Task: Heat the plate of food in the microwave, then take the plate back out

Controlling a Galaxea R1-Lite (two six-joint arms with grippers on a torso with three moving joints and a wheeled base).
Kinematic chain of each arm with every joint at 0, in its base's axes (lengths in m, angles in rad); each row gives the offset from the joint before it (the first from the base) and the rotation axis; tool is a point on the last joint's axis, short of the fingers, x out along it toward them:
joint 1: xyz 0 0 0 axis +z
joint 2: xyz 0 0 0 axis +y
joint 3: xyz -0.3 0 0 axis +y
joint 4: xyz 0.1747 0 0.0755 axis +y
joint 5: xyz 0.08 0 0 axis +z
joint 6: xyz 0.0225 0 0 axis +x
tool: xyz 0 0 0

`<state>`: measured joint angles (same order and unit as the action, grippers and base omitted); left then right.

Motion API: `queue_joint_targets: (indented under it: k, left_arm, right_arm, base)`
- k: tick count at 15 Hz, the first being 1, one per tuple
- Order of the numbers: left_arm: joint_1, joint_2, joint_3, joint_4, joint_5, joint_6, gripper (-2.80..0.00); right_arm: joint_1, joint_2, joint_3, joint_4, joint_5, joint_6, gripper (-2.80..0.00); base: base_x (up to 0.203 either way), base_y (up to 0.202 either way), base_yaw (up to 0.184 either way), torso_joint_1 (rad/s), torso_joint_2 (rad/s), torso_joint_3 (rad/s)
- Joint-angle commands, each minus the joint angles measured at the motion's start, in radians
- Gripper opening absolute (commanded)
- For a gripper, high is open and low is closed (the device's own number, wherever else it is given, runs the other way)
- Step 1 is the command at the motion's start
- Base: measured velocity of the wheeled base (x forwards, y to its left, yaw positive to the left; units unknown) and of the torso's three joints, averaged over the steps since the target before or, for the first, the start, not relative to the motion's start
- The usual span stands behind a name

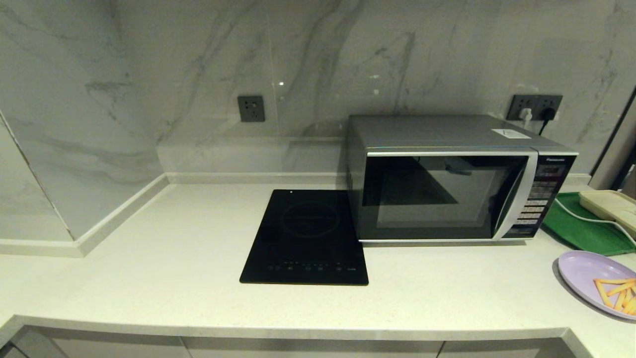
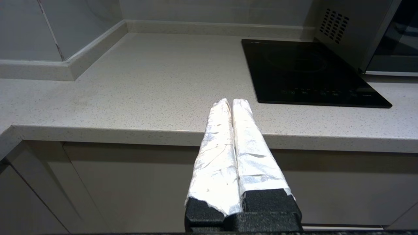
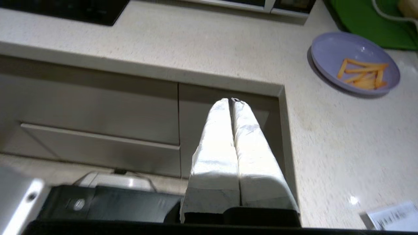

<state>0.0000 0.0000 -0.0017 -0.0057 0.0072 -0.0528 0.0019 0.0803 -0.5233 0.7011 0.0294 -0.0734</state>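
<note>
Pale speckled stone countertop (image 1: 149,278) carries everything, marble-look wall behind. Microwave (image 1: 447,184) sits toward the back right of the countertop, door shut, dark glass, silver handle strip, black button panel on its right side. Black induction cooktop (image 1: 305,238) lies flat just beside the microwave on its left, front edge nearer the counter's front than the microwave's. Plate of food (image 1: 594,281) sits near the right edge of the countertop, in front of and to the right of the microwave, close to it; lavender, a few orange-yellow sticks on it, partly cut off in the head view, whole in the right wrist view (image 3: 355,63). Green tray (image 1: 586,228) behind the plate, right of the microwave, beige tray (image 1: 608,204) on it with a white cable across. Left gripper (image 2: 232,101) parked in front of the counter's front edge, left of the cooktop, wrapped fingers pressed together, nothing held. Right gripper (image 3: 231,101) off the countertop, over the cabinet fronts by the inner corner of the counter edge, fingers pressed together, empty, plate well apart from it.
</note>
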Motion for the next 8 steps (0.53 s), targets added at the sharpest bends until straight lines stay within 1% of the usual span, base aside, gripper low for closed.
queue_joint_targets:
  k: [1, 3, 4, 6, 8]
  left_arm:
    - [0.000, 0.000, 0.000, 0.000, 0.001, -0.001, -2.80]
    - [0.000, 0.000, 0.000, 0.000, 0.000, -0.001, -2.80]
    - [0.000, 0.000, 0.000, 0.000, 0.001, -0.001, -2.80]
    - [0.000, 0.000, 0.000, 0.000, 0.000, -0.001, -2.80]
    - [0.000, 0.000, 0.000, 0.000, 0.000, -0.001, -2.80]
  right_arm:
    - [0.001, -0.069, 0.247, -0.321, 0.000, -0.002, -2.80]
    - [0.001, -0.076, 0.441, -0.594, -0.004, -0.002, -2.80]
    - [0.001, -0.078, 0.503, -0.694, -0.012, 0.001, -2.80]
    - [0.001, -0.080, 0.520, -0.709, -0.023, 0.009, -2.80]
    - [0.001, -0.080, 0.512, -0.674, -0.024, 0.031, -2.80]
  base:
    - [0.000, 0.000, 0.000, 0.000, 0.00, 0.000]
    - [0.000, 0.000, 0.000, 0.000, 0.00, 0.000]
    - [0.000, 0.000, 0.000, 0.000, 0.00, 0.000]
    - [0.000, 0.000, 0.000, 0.000, 0.00, 0.000]
    - [0.000, 0.000, 0.000, 0.000, 0.00, 0.000]
